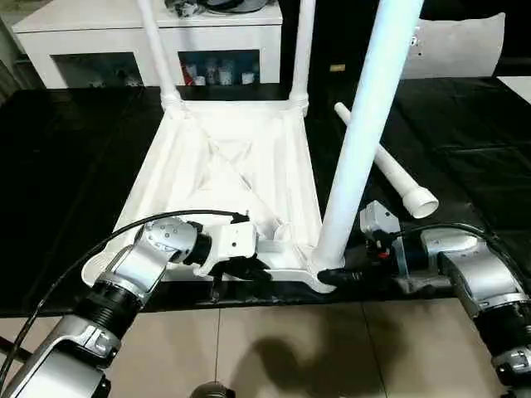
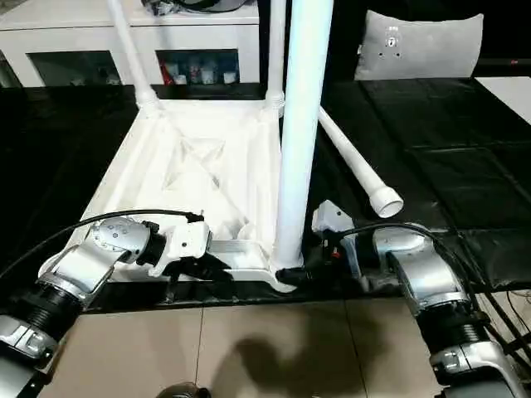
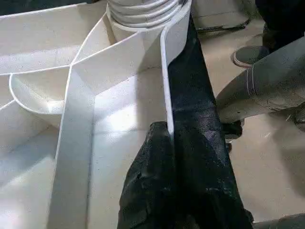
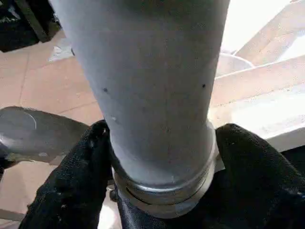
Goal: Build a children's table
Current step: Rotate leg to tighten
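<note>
The children's table top (image 1: pixel 224 166) lies upside down on the black surface, ribbed underside up. Two white legs (image 1: pixel 156 50) (image 1: pixel 303 50) stand in its far corner sockets. A third leg (image 1: pixel 365 133) rises from the near right corner socket, leaning slightly right. My right gripper (image 1: pixel 332 278) is shut on that leg's ringed base, its black fingers (image 4: pixel 76 171) on either side. My left gripper (image 1: pixel 241 269) is shut on the top's near rim (image 3: pixel 167 86), one finger inside and one outside. The fourth leg (image 1: pixel 390 170) lies loose to the right of the top.
A long white cabinet (image 1: pixel 99 33) with glass-fronted openings stands behind, and a white cushion (image 2: pixel 419 46) at the back right. The black surface (image 1: pixel 66 166) ends just in front of my grippers, above the tiled floor (image 1: pixel 274 348). A shoe (image 3: pixel 248 55) and a grey leg show on the floor.
</note>
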Controlling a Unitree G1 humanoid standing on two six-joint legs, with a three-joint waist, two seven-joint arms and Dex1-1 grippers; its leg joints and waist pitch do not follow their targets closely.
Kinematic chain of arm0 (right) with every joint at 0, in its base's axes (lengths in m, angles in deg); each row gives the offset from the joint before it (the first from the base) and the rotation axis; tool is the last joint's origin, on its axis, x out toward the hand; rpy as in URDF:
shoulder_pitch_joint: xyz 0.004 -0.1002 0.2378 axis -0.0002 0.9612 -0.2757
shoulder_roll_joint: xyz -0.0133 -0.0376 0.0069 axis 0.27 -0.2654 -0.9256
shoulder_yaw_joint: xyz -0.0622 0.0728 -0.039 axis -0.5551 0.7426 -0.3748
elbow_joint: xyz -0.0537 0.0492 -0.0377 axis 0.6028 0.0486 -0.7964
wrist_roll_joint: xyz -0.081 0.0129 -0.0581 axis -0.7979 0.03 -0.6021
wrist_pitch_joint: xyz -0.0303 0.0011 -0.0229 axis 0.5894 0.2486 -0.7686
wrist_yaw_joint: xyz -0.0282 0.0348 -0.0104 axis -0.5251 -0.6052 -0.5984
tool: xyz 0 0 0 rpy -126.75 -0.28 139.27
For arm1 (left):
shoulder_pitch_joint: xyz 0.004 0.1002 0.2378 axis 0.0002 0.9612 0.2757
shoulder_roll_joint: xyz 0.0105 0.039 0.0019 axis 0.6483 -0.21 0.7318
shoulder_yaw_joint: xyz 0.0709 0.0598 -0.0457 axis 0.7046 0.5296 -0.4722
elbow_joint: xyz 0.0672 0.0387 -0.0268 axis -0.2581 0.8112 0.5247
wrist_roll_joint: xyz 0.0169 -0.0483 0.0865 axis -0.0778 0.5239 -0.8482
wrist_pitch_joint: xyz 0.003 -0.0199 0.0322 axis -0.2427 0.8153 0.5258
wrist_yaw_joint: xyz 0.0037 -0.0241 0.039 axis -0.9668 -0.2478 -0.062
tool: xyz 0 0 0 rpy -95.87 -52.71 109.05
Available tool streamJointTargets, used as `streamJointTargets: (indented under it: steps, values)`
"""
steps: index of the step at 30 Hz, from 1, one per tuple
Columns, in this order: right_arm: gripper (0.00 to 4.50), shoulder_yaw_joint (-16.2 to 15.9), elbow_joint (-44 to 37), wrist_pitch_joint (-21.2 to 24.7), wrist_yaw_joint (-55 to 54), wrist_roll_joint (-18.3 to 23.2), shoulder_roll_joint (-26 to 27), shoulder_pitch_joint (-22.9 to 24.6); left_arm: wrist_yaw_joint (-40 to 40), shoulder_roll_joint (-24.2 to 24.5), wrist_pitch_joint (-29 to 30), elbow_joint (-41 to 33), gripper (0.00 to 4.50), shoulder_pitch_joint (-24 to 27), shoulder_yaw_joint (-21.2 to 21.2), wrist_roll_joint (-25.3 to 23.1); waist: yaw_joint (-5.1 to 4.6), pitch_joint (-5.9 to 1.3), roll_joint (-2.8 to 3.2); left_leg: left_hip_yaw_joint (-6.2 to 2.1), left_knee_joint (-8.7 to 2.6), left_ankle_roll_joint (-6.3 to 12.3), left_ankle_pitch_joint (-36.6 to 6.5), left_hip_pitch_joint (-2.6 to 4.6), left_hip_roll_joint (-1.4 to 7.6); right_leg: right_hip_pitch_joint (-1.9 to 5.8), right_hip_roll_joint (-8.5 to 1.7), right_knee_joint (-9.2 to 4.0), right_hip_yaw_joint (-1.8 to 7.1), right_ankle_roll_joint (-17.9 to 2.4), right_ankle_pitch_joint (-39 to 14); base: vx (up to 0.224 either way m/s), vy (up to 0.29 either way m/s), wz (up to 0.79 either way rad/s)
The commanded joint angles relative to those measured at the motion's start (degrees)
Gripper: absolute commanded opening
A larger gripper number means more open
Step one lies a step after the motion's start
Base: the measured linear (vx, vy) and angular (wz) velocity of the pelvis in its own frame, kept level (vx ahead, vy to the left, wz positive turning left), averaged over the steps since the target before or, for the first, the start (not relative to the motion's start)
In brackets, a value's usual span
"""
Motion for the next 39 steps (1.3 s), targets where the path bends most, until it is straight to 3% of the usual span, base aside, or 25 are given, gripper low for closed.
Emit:
streamJointTargets:
  steps: [1,5,7,9,10,11,14,15,18,20,22,24,25,27,28,35,39]
  values:
    - [3.26,-0.2,0.2,-0.4,0.1,0.6,0.3,-0.6,-2.3,0.1,-1.3,0.0,0.00,0.5,2.8,-1.1,-0.10,-4.01,-1.04,-0.18,-3.64,3.50,-12.1,0.87,2.18,2.89,-3.04,-3.39,2.14,-13.5,-12.4,0.000,0.000,0.00]
    - [3.14,-0.3,-0.4,-0.2,0.4,0.9,0.5,0.0,-2.4,0.0,-1.1,-0.3,0.00,0.8,2.8,-1.0,-0.09,-4.05,-1.00,-0.18,-3.62,3.56,-12.0,0.92,2.21,2.87,-2.98,-3.35,2.15,-13.6,-12.1,0.000,0.000,0.00]
    - [2.83,0.1,-1.7,1.0,0.5,2.2,1.1,1.0,-2.2,-0.3,-0.1,-0.9,0.00,1.4,2.5,-0.5,-0.10,-4.04,-0.89,-0.15,-3.62,3.51,-12.2,0.93,2.22,2.88,-2.98,-3.43,2.17,-13.5,-12.2,0.000,0.000,0.00]
    - [2.81,1.5,-3.3,3.3,-2.6,3.6,3.0,2.0,0.1,-1.4,3.2,-1.9,0.00,2.0,1.7,0.0,-0.15,-4.04,-0.75,-0.14,-3.67,3.49,-12.1,0.92,2.27,2.88,-2.94,-3.30,2.21,-13.8,-11.6,0.000,0.000,0.00]
    - [2.74,3.3,-4.0,6.2,-9.9,3.6,6.3,2.2,4.2,-3.8,8.8,-3.1,0.00,2.3,0.0,0.8,-0.34,-3.91,-0.71,-0.16,-3.81,2.99,-12.4,0.87,2.27,2.89,-2.89,-3.28,2.21,-13.6,-12.2,0.000,0.000,0.00]
    - [2.72,3.3,-4.0,6.2,-9.9,3.6,6.3,2.2,4.2,-3.8,8.8,-3.1,0.00,2.3,0.0,0.8,-0.34,-3.91,-0.71,-0.16,-3.81,2.99,-12.4,0.87,2.27,2.89,-2.89,-3.28,2.21,-13.6,-12.2,0.000,0.000,0.00]
    - [2.71,4.7,-4.4,7.5,-18.2,2.3,10.0,2.3,8.8,-6.8,14.1,-4.4,0.00,2.4,-1.4,1.4,-1.42,-3.29,-0.78,-0.61,-4.37,0.23,-17.5,0.93,1.85,2.81,-3.11,-4.41,2.03,-10.3,-23.5,0.000,0.000,0.00]
    - [2.70,5.7,-4.1,7.9,-24.2,1.1,12.8,2.3,12.1,-9.0,16.8,-5.1,0.00,2.4,-2.1,1.5,-2.08,-2.98,-0.88,-0.58,-4.47,-0.31,-19.6,1.11,1.75,2.36,-2.95,-4.88,2.04,-9.5,-26.0,-0.059,0.004,-0.09]
    - [2.70,6.3,-3.9,8.1,-28.0,0.3,14.5,2.3,14.0,-10.4,18.4,-5.4,0.00,2.3,-2.4,1.5,-3.06,-2.97,-1.12,-1.02,-4.60,-0.82,-21.1,0.91,1.39,2.75,-3.13,-5.49,1.66,-6.8,-30.7,0.000,0.000,0.00]
    - [2.70,7.5,-3.5,9.3,-38.0,-1.7,19.3,2.4,21.8,-15.8,20.9,-3.5,0.00,0.9,-3.6,0.4,-3.62,-2.91,-0.74,-0.95,-4.43,-0.49,-21.4,1.38,1.34,2.09,-2.95,-5.88,1.79,-6.6,-30.7,0.000,0.000,0.00]
    - [2.70,7.7,-3.5,9.6,-39.3,-1.9,19.9,2.4,22.9,-16.5,21.2,-3.2,0.00,0.7,-3.7,0.2,-3.91,-2.85,-1.07,-0.90,-4.35,-0.36,-21.9,1.54,1.05,2.05,-2.84,-6.25,1.54,-5.8,-32.6,0.000,0.000,0.00]
    - [2.70,8.5,-3.2,9.5,-42.8,-2.1,22.0,2.5,26.3,-19.2,22.3,-2.7,0.00,0.1,-4.1,-0.2,-3.80,-2.95,-0.93,-0.85,-4.42,0.48,-21.1,1.54,1.12,1.94,-2.87,-6.44,1.70,-5.4,-32.4,0.000,0.000,0.00]
    - [3.26,8.8,-3.1,9.4,-43.8,-1.9,22.7,2.6,27.1,-20.0,22.6,-2.6,0.00,0.0,-4.1,-0.4,-3.98,-2.84,-0.50,-0.82,-4.54,0.47,-21.4,1.49,1.18,1.83,-2.69,-6.56,1.75,-5.5,-31.5,0.000,0.000,0.00]
    - [3.42,9.5,-3.5,9.6,-45.2,-1.6,23.7,2.8,28.3,-21.3,23.3,-2.8,0.00,-0.2,-4.0,-0.7,-3.94,-2.95,-0.61,-0.81,-4.55,0.59,-21.4,1.45,1.15,1.95,-2.64,-6.46,1.73,-5.7,-30.2,0.000,0.000,0.00]
    - [3.50,9.9,-3.9,9.4,-45.4,-1.4,23.9,2.9,28.2,-21.1,22.9,-2.9,0.00,-0.2,-3.7,-1.2,-3.86,-3.00,-0.20,-0.84,-4.66,0.87,-21.3,1.36,1.23,1.97,-2.64,-6.37,1.85,-6.2,-28.7,0.000,0.000,0.00]
    - [4.21,10.2,-6.7,8.4,-40.2,-0.2,20.4,4.6,24.4,-17.2,20.9,-3.9,0.00,0.8,-3.1,-1.6,-3.47,-3.25,-0.45,-0.68,-4.69,1.70,-19.0,0.99,1.32,2.49,-2.68,-5.75,2.09,-7.6,-22.9,0.000,0.000,0.00]
    - [4.43,10.1,-6.9,4.3,-34.3,-0.2,15.6,5.3,20.8,-14.0,17.7,-3.1,0.00,1.0,-2.6,-2.3,-3.01,-3.75,-0.74,-0.40,-4.18,3.28,-13.6,0.62,1.40,3.06,-2.80,-4.87,2.14,-9.9,-16.0,0.000,0.000,0.00]
